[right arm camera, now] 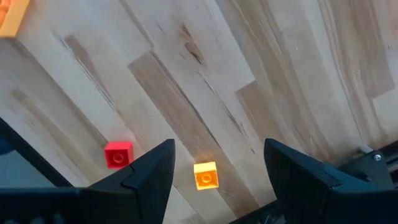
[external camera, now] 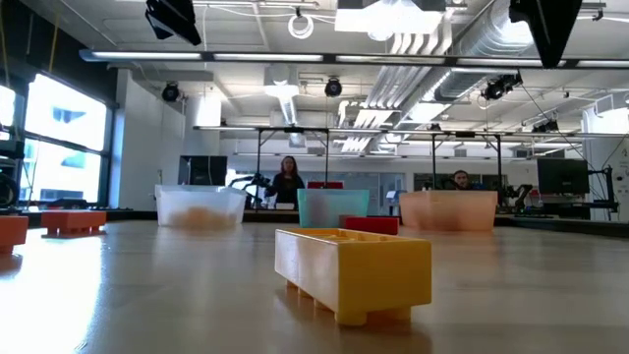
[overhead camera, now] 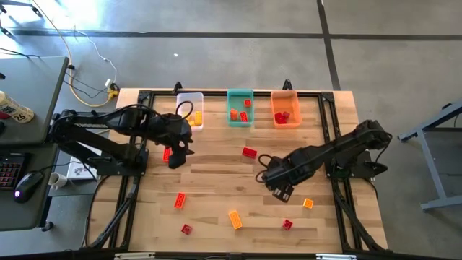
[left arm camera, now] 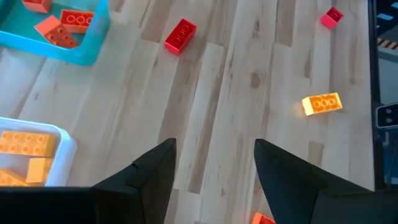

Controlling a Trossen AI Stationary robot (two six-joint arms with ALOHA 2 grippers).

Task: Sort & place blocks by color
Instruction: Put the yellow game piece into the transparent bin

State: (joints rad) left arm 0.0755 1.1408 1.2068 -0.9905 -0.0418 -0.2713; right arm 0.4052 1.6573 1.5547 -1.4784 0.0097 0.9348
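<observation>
Loose blocks (overhead camera: pixel 234 219) lie scattered over the table (overhead camera: pixel 216 173) toward six o'clock, others already in the three bins (overhead camera: pixel 240 107) at twelve. The right gripper (right arm camera: pixel 214 180) hangs with jaws wide and empty over a small orange block (right arm camera: pixel 206 175); the left gripper (left arm camera: pixel 214 171) hovers likewise near the clear bin. A descent slightly off-centre could nudge that tiny block aside or clip the red one (right arm camera: pixel 117 154) near it.

- You have two dark, near-black jointed arms, the left arm (overhead camera: pixel 108 130) and the right arm (overhead camera: pixel 339 148).
- A black cable loops at each wrist.
- Your left gripper (left arm camera: pixel 214 163) and right gripper (right arm camera: pixel 219 163) each show two matte black, wedge-shaped fingers with angular edges.
</observation>
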